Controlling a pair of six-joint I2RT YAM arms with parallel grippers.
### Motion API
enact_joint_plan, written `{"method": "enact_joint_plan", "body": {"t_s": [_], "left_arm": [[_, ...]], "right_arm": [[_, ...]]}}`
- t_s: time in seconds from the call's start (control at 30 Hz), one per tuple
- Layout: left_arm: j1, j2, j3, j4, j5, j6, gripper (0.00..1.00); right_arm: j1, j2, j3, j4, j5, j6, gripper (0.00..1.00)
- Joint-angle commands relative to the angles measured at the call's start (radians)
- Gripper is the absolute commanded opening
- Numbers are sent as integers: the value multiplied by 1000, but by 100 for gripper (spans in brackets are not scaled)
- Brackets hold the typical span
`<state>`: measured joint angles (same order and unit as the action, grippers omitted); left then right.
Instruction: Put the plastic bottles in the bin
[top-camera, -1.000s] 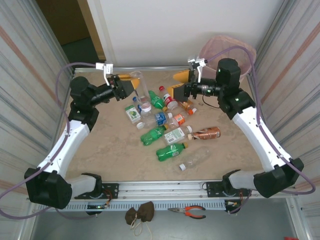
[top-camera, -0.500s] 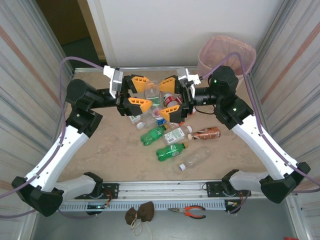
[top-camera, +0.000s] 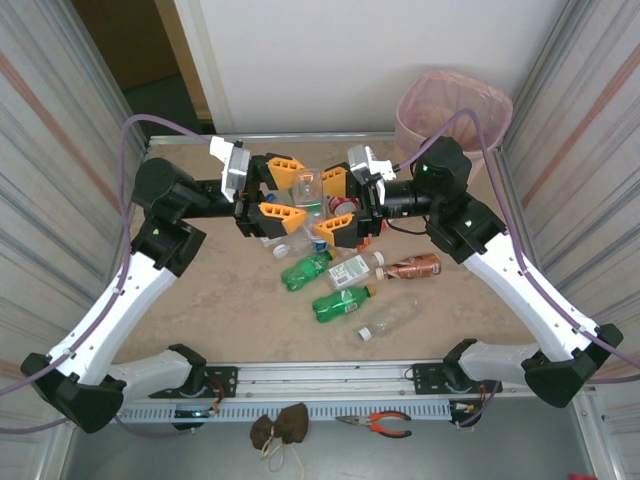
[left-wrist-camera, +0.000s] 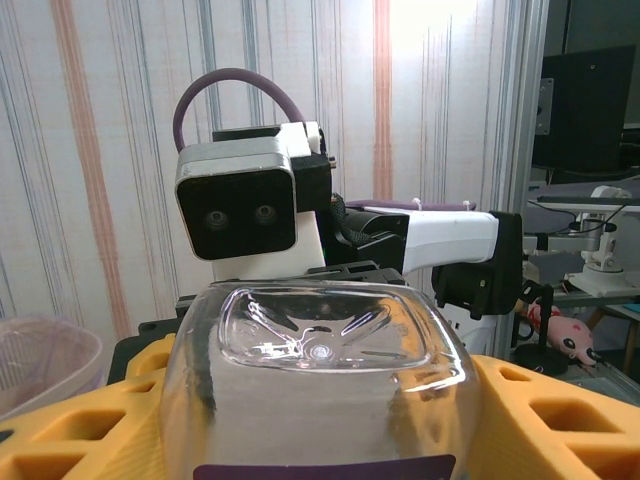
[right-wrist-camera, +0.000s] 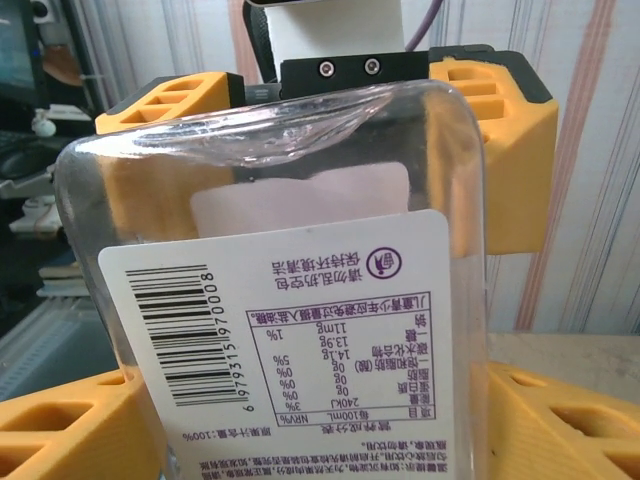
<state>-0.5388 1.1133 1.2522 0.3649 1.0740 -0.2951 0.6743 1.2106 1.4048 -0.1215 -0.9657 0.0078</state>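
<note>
Bottle of clear plastic hangs in the upper middle of the top view, above the table, caught between the two arms where they meet. The left claw comes in from the left and is clamped on it: in its wrist view the bottle's square base faces the lens, with a yellow finger pressed against each lower flank. The right claw reaches in from the right. In its own view the labelled side of the bottle sits between its yellow fingers, close against both (whether they actually grip it I cannot tell), and the left claw's fingers flank the top of the frame.

Below the claws more bottles lie loose on the table: two green ones, a brown-orange one and a clear one. The bin stands at upper right, well apart from the held bottle.
</note>
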Motion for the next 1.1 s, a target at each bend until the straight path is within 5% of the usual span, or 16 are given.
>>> {"method": "enact_joint_plan", "body": {"t_s": [0.0, 0.33, 0.5, 0.63, 1.07], "left_arm": [[-1, -18, 21, 15, -14, 25, 40], [-3, -27, 14, -1, -43, 35, 50], [-2, -51, -4, -55, -100, 74, 71], [-2, -85, -27, -96, -150, 107, 77], [-2, -128, -77, -199, -254, 157, 80]], "right_arm": [[11, -28, 28, -13, -5, -9, 71], [12, -35, 26, -12, 11, 3, 62], [7, -47, 26, -15, 77, 6, 61], [-24, -58, 28, -20, 137, 22, 61], [-337, -11, 104, -12, 287, 202, 55]]}}
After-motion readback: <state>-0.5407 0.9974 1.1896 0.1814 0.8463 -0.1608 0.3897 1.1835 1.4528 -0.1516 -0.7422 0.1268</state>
